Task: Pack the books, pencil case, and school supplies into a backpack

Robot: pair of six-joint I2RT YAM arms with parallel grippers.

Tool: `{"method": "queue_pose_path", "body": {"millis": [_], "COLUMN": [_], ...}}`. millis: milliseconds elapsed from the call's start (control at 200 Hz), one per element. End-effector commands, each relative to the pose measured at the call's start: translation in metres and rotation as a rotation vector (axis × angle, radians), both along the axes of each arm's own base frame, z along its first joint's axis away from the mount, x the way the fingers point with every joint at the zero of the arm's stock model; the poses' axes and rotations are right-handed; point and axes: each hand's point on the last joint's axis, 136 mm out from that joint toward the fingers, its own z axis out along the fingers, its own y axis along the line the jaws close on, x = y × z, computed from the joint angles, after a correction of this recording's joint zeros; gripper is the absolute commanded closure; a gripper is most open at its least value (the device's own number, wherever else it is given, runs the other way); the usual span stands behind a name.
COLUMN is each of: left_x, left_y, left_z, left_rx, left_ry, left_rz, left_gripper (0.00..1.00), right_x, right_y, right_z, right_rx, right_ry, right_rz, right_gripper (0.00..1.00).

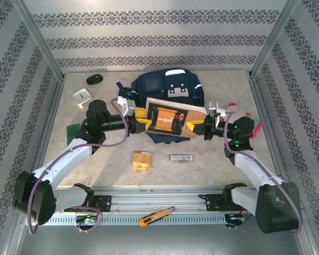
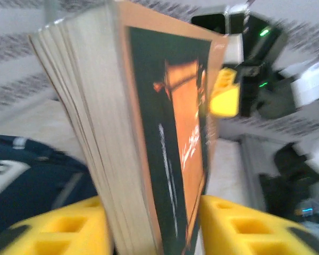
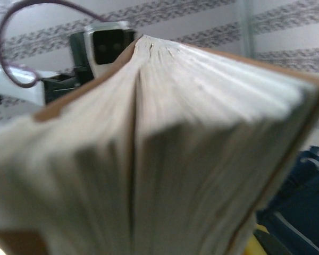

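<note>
**Two Grippers Held One Book Over the Backpack**

The book (image 1: 167,118) was up in the air with its picture side up, a bit tilted. It hung right above the backpack (image 1: 143,87), which lay on the table (image 1: 212,164). The left gripper (image 1: 141,116) was at the book's left end and the right gripper (image 1: 194,127) was at its right end. I think there was one at each end so the wide book would not tip or flop over the bag.

Seen from the right wrist, the page edges sat very close, deep between the fingers. From the left wrist, one yellow finger (image 2: 223,98) of the right gripper pressed on the cover. So the right gripper looked clamped on the book.

The left gripper's own yellow fingers (image 2: 58,228) stood one on each side of the book. I could not tell if they were squeezing it or not.

The book was not in the bag yet. The yellow block (image 1: 141,161) and the silver bar (image 1: 176,158) lay on the table nearer the arms, not packed yet.
</note>
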Motion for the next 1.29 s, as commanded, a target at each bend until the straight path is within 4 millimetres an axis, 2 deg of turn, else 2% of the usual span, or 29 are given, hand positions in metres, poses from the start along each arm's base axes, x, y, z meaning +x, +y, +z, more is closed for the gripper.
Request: {"method": "queue_pose_path", "body": {"millis": [0, 130, 200, 355, 440, 555, 720, 969, 1209, 1289], "left_x": [0.027, 0.044, 0.053, 0.073, 0.088, 0.106, 0.123, 0.141, 0.163, 0.169], "left_y": [0.019, 0.024, 0.018, -0.011, -0.028, -0.049, -0.071, -0.097, -0.099, -0.096], "left_z": [-0.008, -0.046, -0.065, -0.108, -0.123, -0.141, -0.172, -0.198, -0.218, -0.222], "left_rx": [0.160, 0.377, 0.473, 0.660, 0.675, 0.682, 0.721, 0.726, 0.783, 0.806], "left_ry": [-0.088, -0.105, -0.131, -0.177, -0.174, -0.171, -0.142, -0.130, -0.154, -0.162], "left_rz": [0.191, 0.247, 0.246, 0.183, 0.162, 0.135, 0.088, 0.063, 0.111, 0.142], "left_gripper": [0.45, 0.37, 0.33, 0.20, 0.18, 0.17, 0.16, 0.16, 0.16, 0.21], "right_x": [0.021, 0.051, 0.069, 0.096, 0.097, 0.094, 0.085, 0.073, 0.065, 0.064], "right_y": [-0.022, -0.057, -0.080, -0.126, -0.139, -0.146, -0.142, -0.138, -0.134, -0.134], "right_z": [0.002, -0.016, -0.029, -0.070, -0.078, -0.082, -0.078, -0.078, -0.076, -0.076], "right_rx": [0.054, 0.137, 0.194, 0.304, 0.339, 0.325, 0.290, 0.278, 0.273, 0.272], "right_ry": [0.066, 0.237, 0.362, 0.741, 0.798, 0.788, 0.779, 0.779, 0.771, 0.769], "right_rz": [-0.149, -0.343, -0.464, -0.680, -0.732, -0.791, -0.792, -0.778, -0.765, -0.765], "right_gripper": [1.00, 1.00, 1.00, 1.00, 1.00, 1.00, 1.00, 1.00, 1.00, 1.00]}}
